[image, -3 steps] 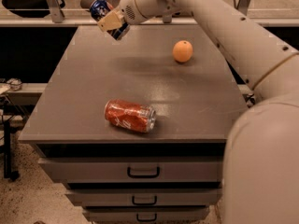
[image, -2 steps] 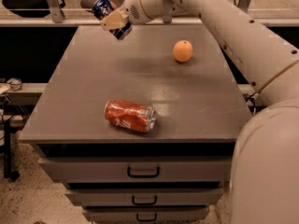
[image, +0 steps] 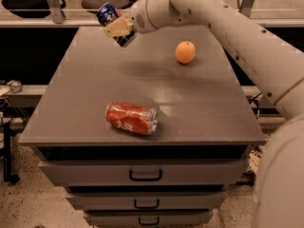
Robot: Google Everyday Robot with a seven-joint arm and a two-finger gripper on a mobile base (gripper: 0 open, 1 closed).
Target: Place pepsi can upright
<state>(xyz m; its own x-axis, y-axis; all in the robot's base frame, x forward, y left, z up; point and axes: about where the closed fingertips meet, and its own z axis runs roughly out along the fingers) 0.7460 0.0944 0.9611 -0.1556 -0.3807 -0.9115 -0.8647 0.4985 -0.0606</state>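
My gripper (image: 117, 28) is shut on the pepsi can (image: 108, 13), a dark blue can with red-and-white marks. It holds the can tilted in the air above the far left part of the grey table top (image: 95, 80). The can's upper end sticks out up and left of the beige fingers (image: 118, 27); its lower end shows below them. The white arm reaches in from the upper right.
A red-orange soda can (image: 132, 118) lies on its side near the table's front edge. An orange (image: 185, 52) sits at the far right. Drawers with handles (image: 145, 175) are below the top. A rail and chair bases stand behind the table.
The gripper with the pepsi can has shifted slightly to the right and a little down. The red can and the orange have not moved.
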